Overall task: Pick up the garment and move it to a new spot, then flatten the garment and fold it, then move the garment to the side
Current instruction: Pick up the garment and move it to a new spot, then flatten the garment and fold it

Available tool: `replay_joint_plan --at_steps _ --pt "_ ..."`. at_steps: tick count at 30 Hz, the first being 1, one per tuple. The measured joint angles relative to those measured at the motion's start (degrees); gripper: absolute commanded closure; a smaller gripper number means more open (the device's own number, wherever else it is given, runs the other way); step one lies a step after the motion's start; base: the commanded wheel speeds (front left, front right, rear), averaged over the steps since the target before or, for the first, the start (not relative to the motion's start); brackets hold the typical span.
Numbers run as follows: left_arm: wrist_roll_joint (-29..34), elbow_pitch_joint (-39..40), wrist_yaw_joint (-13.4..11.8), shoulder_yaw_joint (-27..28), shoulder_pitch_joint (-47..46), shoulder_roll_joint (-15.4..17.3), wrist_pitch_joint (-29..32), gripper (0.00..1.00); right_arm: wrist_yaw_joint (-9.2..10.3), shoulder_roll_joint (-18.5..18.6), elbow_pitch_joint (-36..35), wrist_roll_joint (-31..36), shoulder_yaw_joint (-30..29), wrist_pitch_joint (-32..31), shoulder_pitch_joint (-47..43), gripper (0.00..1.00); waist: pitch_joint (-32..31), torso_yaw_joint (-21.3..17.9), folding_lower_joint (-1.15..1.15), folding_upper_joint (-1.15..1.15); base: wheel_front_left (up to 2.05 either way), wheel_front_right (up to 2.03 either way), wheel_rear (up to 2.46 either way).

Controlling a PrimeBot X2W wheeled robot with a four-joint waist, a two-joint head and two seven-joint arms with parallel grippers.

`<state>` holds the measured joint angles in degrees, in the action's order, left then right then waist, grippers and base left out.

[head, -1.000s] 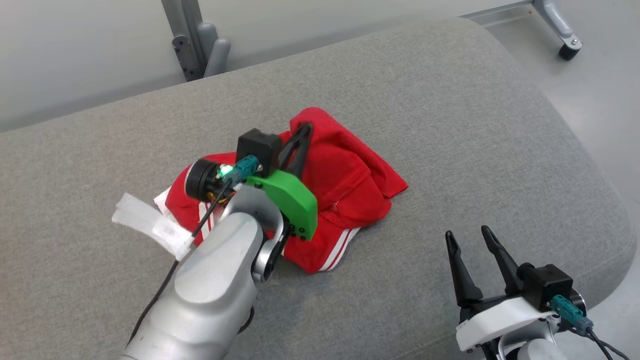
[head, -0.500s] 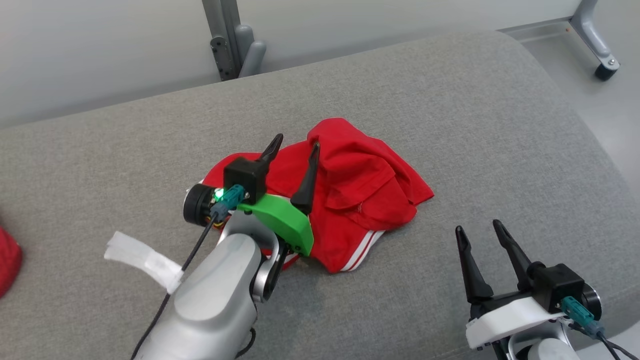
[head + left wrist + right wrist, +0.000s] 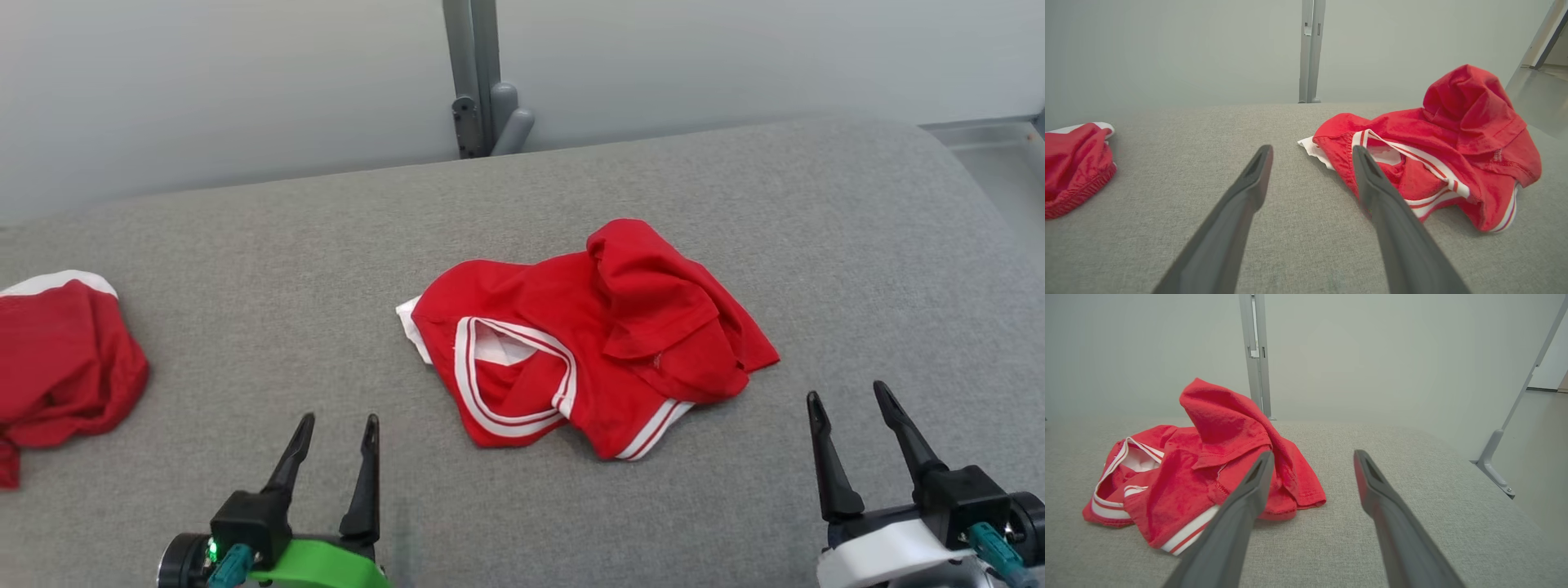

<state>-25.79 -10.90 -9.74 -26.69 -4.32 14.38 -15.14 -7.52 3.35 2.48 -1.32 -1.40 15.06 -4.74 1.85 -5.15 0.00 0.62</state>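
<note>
Two crumpled garments (image 3: 608,335) on grey cushion (image 3: 245,269)

Bare lab-like test space, plain pale wall (image 3: 204,82), grey metal post (image 3: 473,82), angled metal frame leg (image 3: 1493,451) on smooth floor (image 3: 1543,465), grey fabric-covered work surface (image 3: 245,269)

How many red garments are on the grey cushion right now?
2. The striped garment lies crumpled at the cushion centre; the second garment sits far left, partly cut off.

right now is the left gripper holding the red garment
No, the left gripper is open and empty, short of the red garment, which lies loose on the grey cushion.
</note>
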Motion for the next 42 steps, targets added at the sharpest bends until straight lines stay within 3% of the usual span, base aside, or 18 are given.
replay_joint_plan --at_steps 5,13,17,25,42 --pt "1.9 3.5 2.3 6.7 6.1 -0.8 0.0 0.0 0.0 0.7 -0.2 0.5 -2.0 0.0 -2.7 0.0 -1.2 3.3 0.0 0.0 0.0 0.0 0.0" --pt "5.4 2.6 12.2 15.8 12.5 -4.9 0.0 0.0 0.0 0.0 1.0 0.4 -6.4 0.0 -4.6 0.0 -3.8 6.6 0.0 0.0 0.0 0.0 0.0" --pt "7.2 1.7 14.6 18.4 12.7 -6.4 0.0 0.0 0.0 -0.2 1.5 -0.1 -7.6 0.0 -4.9 0.0 -4.4 6.6 0.0 0.0 0.0 0.0 0.0" --pt "8.5 0.5 16.6 21.7 12.8 -8.5 0.0 0.0 0.0 -0.5 2.4 -0.1 -7.6 0.0 -5.0 0.0 -4.3 5.2 0.0 0.0 0.0 0.0 0.0" --pt "9.9 -0.6 17.1 22.4 12.8 -9.6 0.0 0.0 0.0 -0.5 3.1 -1.5 -7.1 0.0 -4.6 0.0 -4.1 5.3 0.0 0.0 0.0 0.0 0.0"
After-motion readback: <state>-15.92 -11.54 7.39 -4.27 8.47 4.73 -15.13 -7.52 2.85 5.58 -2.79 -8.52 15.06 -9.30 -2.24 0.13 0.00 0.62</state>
